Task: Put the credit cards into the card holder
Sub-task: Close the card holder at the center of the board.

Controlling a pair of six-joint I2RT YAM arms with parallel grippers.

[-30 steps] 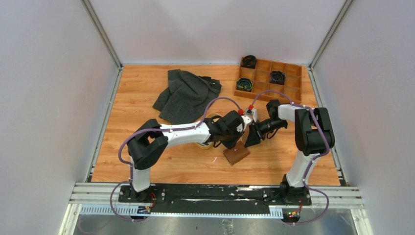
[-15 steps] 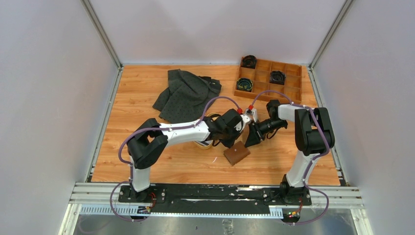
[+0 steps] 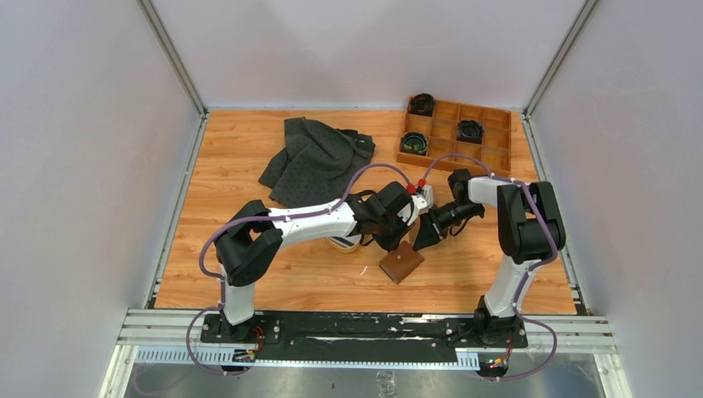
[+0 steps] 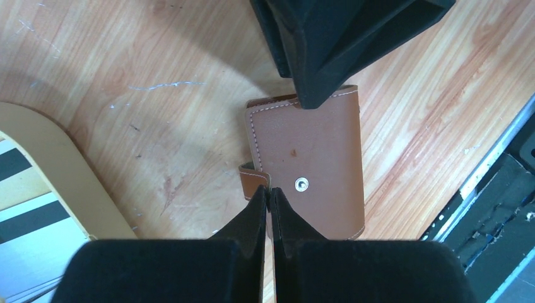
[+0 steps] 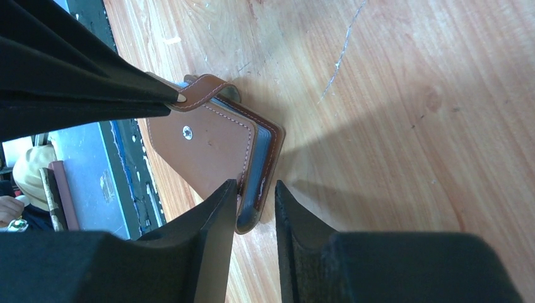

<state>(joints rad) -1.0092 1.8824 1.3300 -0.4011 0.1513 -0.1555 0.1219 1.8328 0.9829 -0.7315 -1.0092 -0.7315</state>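
- Centrally, top view: two robot arms meet over a wood table point(image 3: 249, 282), tips close together just above a small brown leather card holder point(image 4: 315, 158).
- Card holder lies flat near table ctr, toward the near edge, just right of an oval tan tray point(image 4: 63, 183). Snap button faces up.
- L gripper point(image 4: 270, 192): jaws pressed together, tips pinching the end of the holder's strap, which arches up in a loop.
- R gripper point(image 5: 255, 183): jaws narrowly apart, one each side of the holder's far edge; thin gap shows beside one finger.
- Grey-blue layers show between the holder's covers; can't tell what they are.
- Credit cards point(image 4: 25, 221), black-and-white striped, lie in the tray.
- Far left: crumpled grey cloth point(image 3: 319, 157). Far right: wooden compartment box point(image 3: 493, 141) w/ black coiled items in some cells.
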